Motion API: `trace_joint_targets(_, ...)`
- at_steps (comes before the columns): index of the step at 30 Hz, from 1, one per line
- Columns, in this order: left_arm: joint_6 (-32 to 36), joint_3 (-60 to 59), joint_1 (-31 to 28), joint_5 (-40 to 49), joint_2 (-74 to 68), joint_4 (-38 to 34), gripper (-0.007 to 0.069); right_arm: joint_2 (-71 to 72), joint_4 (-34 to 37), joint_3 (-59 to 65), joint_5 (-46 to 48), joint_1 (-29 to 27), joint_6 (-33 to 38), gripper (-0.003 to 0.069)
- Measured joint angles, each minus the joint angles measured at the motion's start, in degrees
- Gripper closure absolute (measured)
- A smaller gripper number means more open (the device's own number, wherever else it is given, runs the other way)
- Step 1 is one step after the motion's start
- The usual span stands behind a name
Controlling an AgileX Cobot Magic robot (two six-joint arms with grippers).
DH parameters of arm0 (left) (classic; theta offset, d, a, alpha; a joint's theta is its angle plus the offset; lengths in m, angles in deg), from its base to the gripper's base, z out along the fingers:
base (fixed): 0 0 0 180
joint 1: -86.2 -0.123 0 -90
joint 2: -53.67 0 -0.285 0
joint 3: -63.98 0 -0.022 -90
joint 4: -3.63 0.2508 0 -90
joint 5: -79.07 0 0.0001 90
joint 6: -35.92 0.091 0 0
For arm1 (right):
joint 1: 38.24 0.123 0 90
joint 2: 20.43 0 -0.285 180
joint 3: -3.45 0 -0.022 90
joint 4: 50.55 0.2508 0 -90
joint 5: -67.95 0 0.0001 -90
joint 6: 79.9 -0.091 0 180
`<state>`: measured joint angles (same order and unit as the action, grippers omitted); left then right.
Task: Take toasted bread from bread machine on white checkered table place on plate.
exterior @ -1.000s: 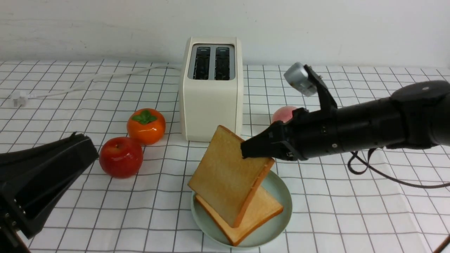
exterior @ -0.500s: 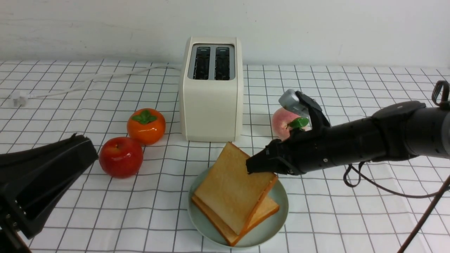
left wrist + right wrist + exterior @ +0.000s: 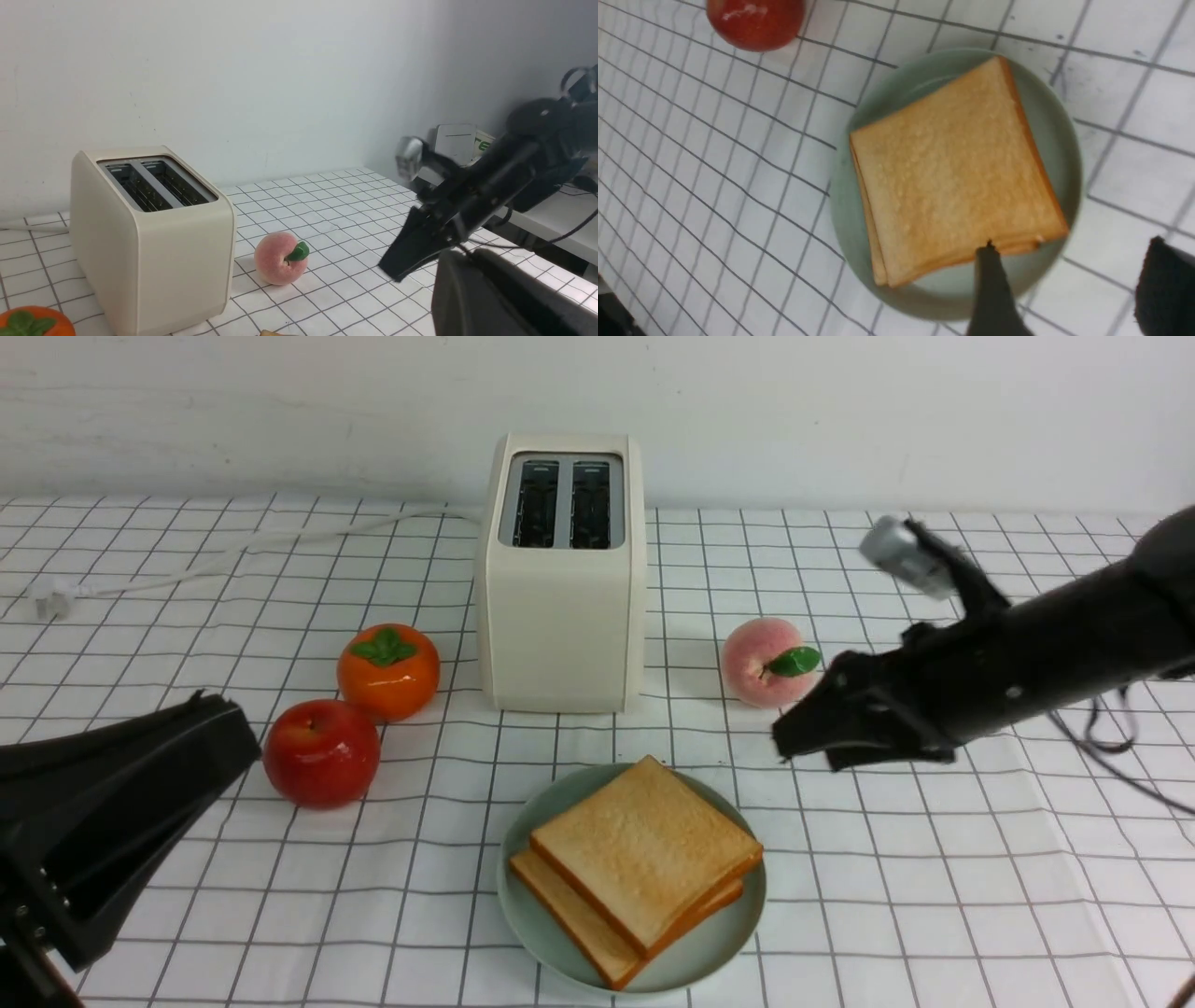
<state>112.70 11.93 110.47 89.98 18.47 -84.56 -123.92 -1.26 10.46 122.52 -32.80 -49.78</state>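
Golden toasted bread [image 3: 644,854] lies stacked on the plate [image 3: 541,947], bread machine [image 3: 560,616] slots empty; the right gripper [image 3: 789,745], jaws apart and empty, should lift away without brushing the stack; left gripper [image 3: 229,728] closed.

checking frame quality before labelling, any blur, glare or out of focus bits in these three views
front view: toaster and toast sharp, shadows soft, small glare on the red apple, right pincer smeared; left wrist view: toaster crisp, right arm blurred, dark left pincer close and out of focus; right wrist view: whole frame soft, table grid lines streaked
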Motion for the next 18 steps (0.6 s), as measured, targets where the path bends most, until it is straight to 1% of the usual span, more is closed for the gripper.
trace_joint_targets(1,0.00,0.00,0.00,-0.06,0.00,0.00,0.0638,0.40,-0.91,-0.20,0.40,-0.09,-0.74,0.0279)
trace_joint_targets(2,0.00,0.00,0.00,-0.50,0.00,0.00,0.0638,3.48,-6.31,-1.15,3.10,-0.31,-4.80,0.0349)
trace_joint_targets(3,0.00,0.00,0.00,-1.12,0.00,-0.05,0.0638,6.36,-11.98,-1.81,5.07,-0.36,-8.20,0.0434)
trace_joint_targets(4,0.00,0.00,0.00,-2.03,0.00,-0.05,0.0638,8.93,-15.41,-2.02,6.61,-0.30,-10.59,0.0494)
trace_joint_targets(5,0.00,0.00,0.00,-2.46,0.00,-0.12,0.0638,9.44,-15.41,-2.02,6.88,-0.30,-11.07,0.0494)
trace_joint_targets(6,0.00,0.00,0.00,-4.02,0.37,-0.28,0.0638,13.17,-20.05,-2.07,8.70,-0.24,-14.08,0.0583)
trace_joint_targets(7,0.00,0.00,0.00,-5.39,1.03,-0.59,0.0638,16.40,-23.03,-2.07,10.17,-0.24,-16.77,0.0636)
trace_joint_targets(8,0.00,-0.07,0.00,-6.48,2.06,-0.97,0.0638,19.09,-25.32,-2.07,11.37,-0.24,-18.45,0.0662)
trace_joint_targets(11,0.00,-1.74,0.00,-9.06,7.01,-2.89,0.0638,27.08,-30.63,-1.23,13.59,-0.24,-22.22,0.0673)
trace_joint_targets(12,0.00,-2.10,0.00,-9.16,7.79,-2.99,0.0638,27.60,-30.92,-1.12,13.73,-0.24,-22.22,0.0673)
trace_joint_targets(15,0.00,-6.60,0.00,-10.02,14.24,-3.78,0.0638,36.45,-34.56,1.66,15.66,-0.24,-24.99,0.0669)
trace_joint_targets(16,0.00,-6.60,0.00,-10.02,14.58,-3.87,0.0638,37.51,-34.78,1.91,15.76,-0.24,-25.10,0.0668)
trace_joint_targets(18,0.00,-10.88,0.00,-10.14,18.38,-4.54,0.0638,43.43,-36.26,5.75,16.17,-0.24,-27.29,0.0666)
